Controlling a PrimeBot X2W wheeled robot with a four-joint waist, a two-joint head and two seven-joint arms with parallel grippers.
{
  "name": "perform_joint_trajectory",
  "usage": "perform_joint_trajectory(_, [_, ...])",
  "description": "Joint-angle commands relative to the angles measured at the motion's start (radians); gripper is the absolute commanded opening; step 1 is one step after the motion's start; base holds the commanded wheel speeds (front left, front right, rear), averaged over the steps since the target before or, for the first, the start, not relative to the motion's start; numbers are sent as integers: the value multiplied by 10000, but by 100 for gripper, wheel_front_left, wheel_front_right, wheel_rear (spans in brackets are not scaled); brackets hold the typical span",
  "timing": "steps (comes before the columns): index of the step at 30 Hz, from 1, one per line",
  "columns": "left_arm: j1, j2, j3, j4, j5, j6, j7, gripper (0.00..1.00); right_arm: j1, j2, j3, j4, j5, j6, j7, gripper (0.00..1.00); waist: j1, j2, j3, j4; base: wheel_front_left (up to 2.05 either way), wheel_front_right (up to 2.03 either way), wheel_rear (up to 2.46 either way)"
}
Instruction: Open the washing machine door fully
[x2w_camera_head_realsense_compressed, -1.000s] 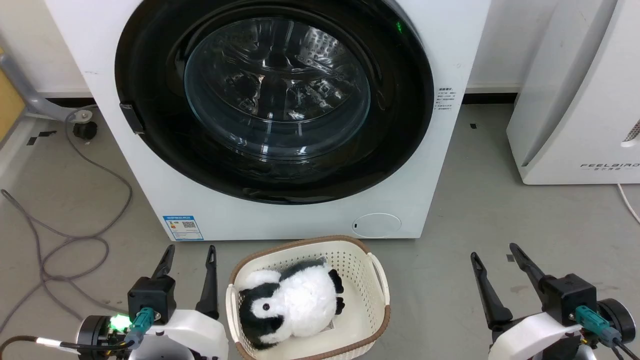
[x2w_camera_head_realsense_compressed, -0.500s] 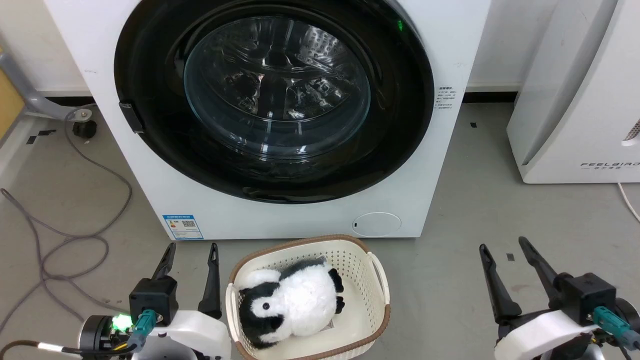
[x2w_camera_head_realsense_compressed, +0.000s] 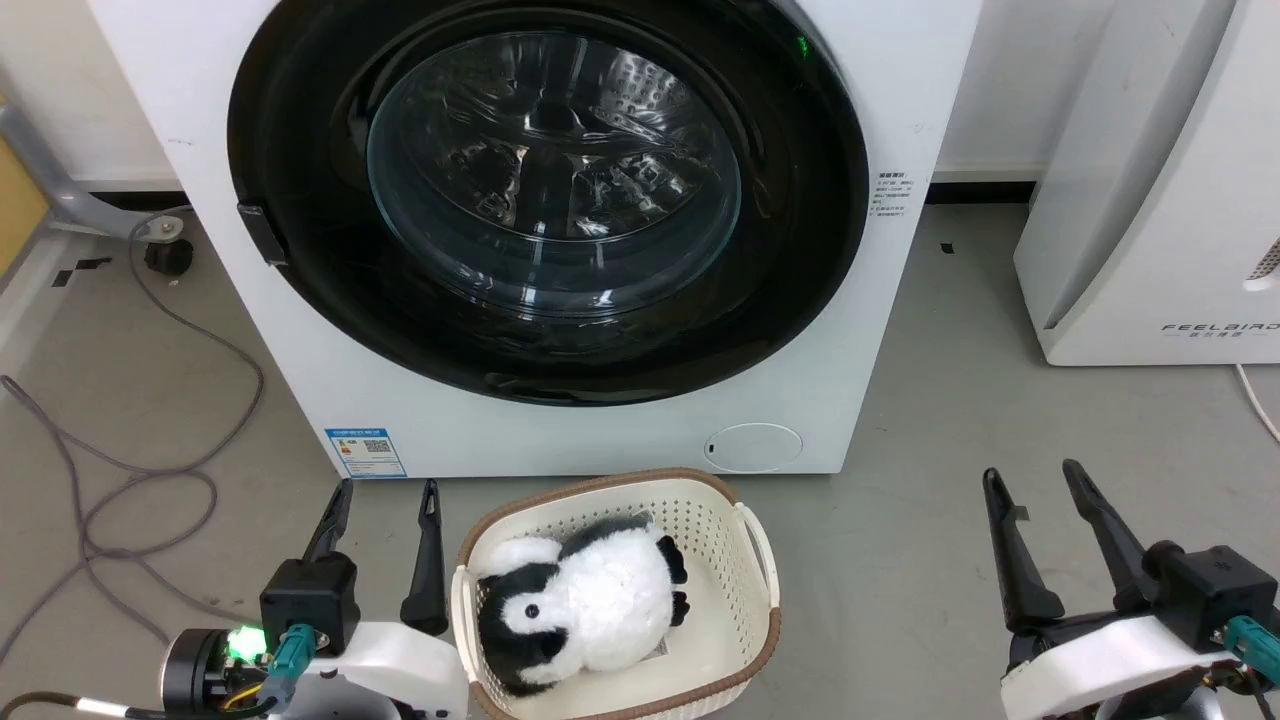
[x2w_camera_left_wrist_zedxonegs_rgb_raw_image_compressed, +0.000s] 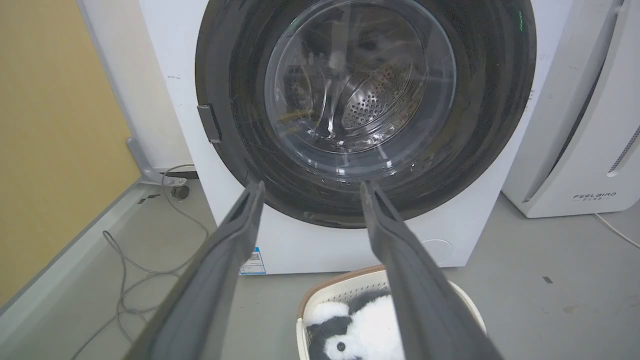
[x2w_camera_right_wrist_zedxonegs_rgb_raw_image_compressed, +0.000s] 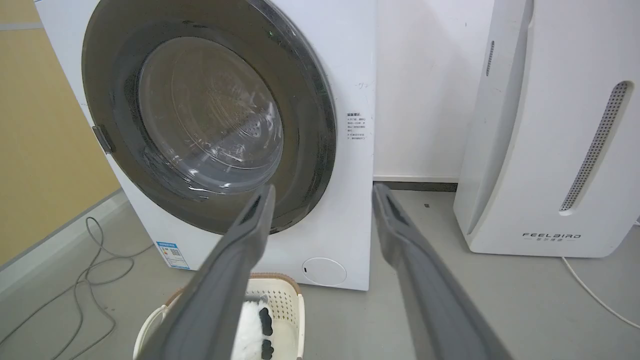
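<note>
Nearest, the left gripper (x2w_camera_head_realsense_compressed: 388, 487) and the right gripper (x2w_camera_head_realsense_compressed: 1031, 468) hang low over the grey floor (x2w_camera_head_realsense_compressed: 950, 400), each with its two dark fingers spread apart and nothing between them. Between the two grippers a white basket (x2w_camera_head_realsense_compressed: 590, 483) with a brown rim sits on the floor, holding a black-and-white plush penguin (x2w_camera_head_realsense_compressed: 590, 600). Just behind it stands the white washing machine (x2w_camera_head_realsense_compressed: 620, 440). The washing machine door (x2w_camera_head_realsense_compressed: 800, 250), a glossy black disc spanning most of the machine's front, lies shut flush against it. Its bulging clear window shows the steel drum, and a small dark catch (x2w_camera_head_realsense_compressed: 262, 235) sits at its left edge. Grey cables (x2w_camera_head_realsense_compressed: 150, 480) loop over the floor's left side. A white appliance (x2w_camera_head_realsense_compressed: 1150, 200) stands at the floor's right edge.
</note>
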Motion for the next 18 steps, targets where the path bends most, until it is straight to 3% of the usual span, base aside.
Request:
perform_joint_trajectory(1, [-12, 2, -44, -74, -79, 96, -115, 100, 84, 2, -19, -110, 146, 2, -106, 100, 0, 0, 3, 4, 0, 0, 0])
perform_joint_trajectory(2, [-12, 2, -56, -78, -85, 114, -136, 100, 87, 2, -22, -128, 188, 2, -127, 89, 0, 0, 5, 7, 0, 0, 0])
perform_joint_trajectory(3, [-12, 2, -56, -78, -85, 114, -136, 100, 87, 2, -22, -128, 188, 2, -127, 89, 0, 0, 5, 7, 0, 0, 0])
perform_joint_trajectory(4, [-12, 2, -68, -83, -90, 133, -157, 100, 89, 2, -25, -146, 240, 2, -148, 33, 0, 0, 7, 10, 0, 0, 0])
perform_joint_trajectory(5, [-11, 2, -80, -88, -95, 152, -178, 100, 94, 2, -23, -158, 326, 2, -169, 0, 0, 0, 9, 14, 0, 0, 0])
perform_joint_trajectory(8, [-9, 2, -116, -102, -111, 208, -241, 100, 106, 2, -53, -176, 779, 2, -231, 0, 0, 0, 14, 25, 0, 0, 0])
perform_joint_trajectory(18, [1, 1, -207, -133, -154, 369, -449, 100, 140, 3, -60, 84, 3824, 3, -440, 0, 0, 0, 35, 80, 0, 0, 0])
